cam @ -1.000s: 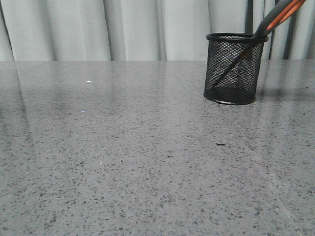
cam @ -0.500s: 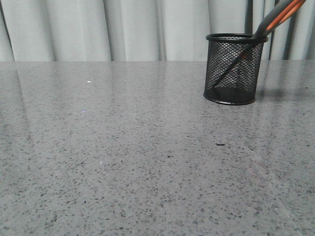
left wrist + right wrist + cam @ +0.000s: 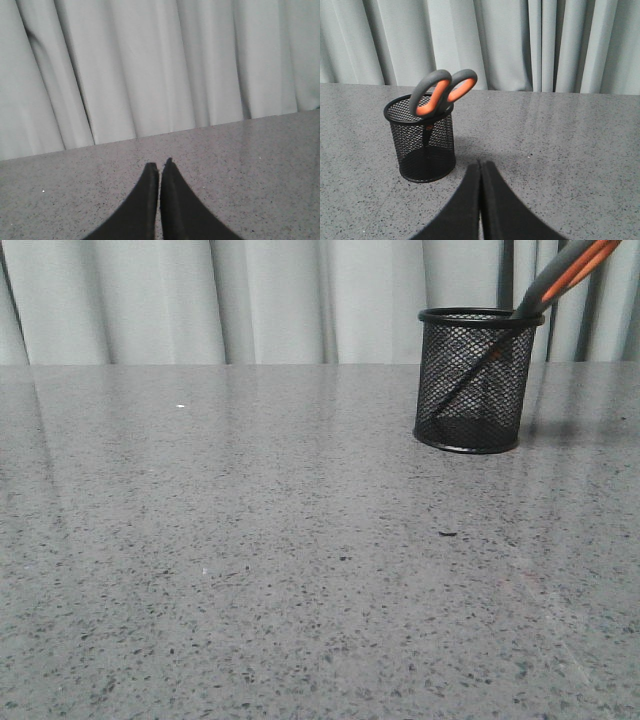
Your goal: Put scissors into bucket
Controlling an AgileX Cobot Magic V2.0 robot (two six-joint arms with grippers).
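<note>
The right gripper (image 3: 480, 167) is clenched on nothing, its two dark fingers pressed together with only a hairline seam between them, and it hangs low over the grey speckled tabletop (image 3: 570, 150) well clear of the work. The bucket (image 3: 421, 140) stands ahead of it and off to one side, upright on its base, not touching the gripper. The left gripper (image 3: 160, 170) is likewise closed and empty, pointing toward the curtain (image 3: 150, 65) with no task item in its wrist view, so the right arm looks to be the nearer one to the bucket; in the front view neither arm appears at all.

The scissors (image 3: 442, 92) are already inside the bucket. They stand blades down, and their long axis is tilted rather than plumb: through the mesh in the front view the blades run diagonally from the base up to the far rim, where the shank leans against the rim. The dark grey handle loops with their orange lining stick out above the rim (image 3: 480, 316), slanting away toward the robot's right side. Nothing else can be seen in the bucket.

To my eye the task is done: the scissors sit in the container, both grippers have let go, and no further grasp seems called for.
</note>
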